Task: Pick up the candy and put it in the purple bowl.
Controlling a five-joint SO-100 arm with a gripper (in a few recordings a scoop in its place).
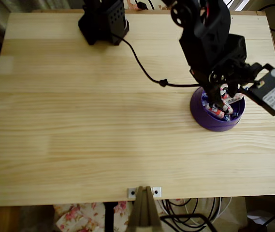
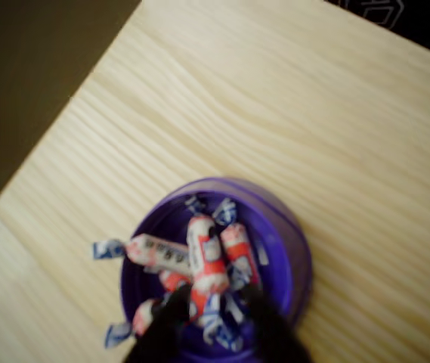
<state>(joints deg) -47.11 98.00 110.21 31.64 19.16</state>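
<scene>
Candies fill the purple bowl (image 2: 294, 249) at the right side of a pale wooden table (image 1: 79, 135), seen from overhead with the black robot arm (image 1: 209, 38) bent over it. In the wrist view at least five twist-wrapped sweets can be counted, though they overlap and blur, so an exact number cannot be given. All are white and orange-pink with blue-and-white twisted ends. One candy (image 2: 205, 265) stands lengthwise at the middle of the heap, another (image 2: 150, 251) lies across the bowl's left rim with its twisted end hanging outside, and a third (image 2: 237, 249) rests just beside the middle one on the right. More sit lower in the pile, partly hidden.

The gripper (image 2: 215, 302) hangs directly over the bowl, its two dark fingers (image 2: 171, 318) parted narrowly on either side of the middle candy's lower end. Whether they actually touch it cannot be told from the blur.

From overhead, the bowl (image 1: 200, 113) holds its sweets (image 1: 219, 108) beneath the gripper (image 1: 224, 99). A black cable (image 1: 142, 65) runs across the tabletop from the arm's base (image 1: 103, 21) toward the bowl.
</scene>
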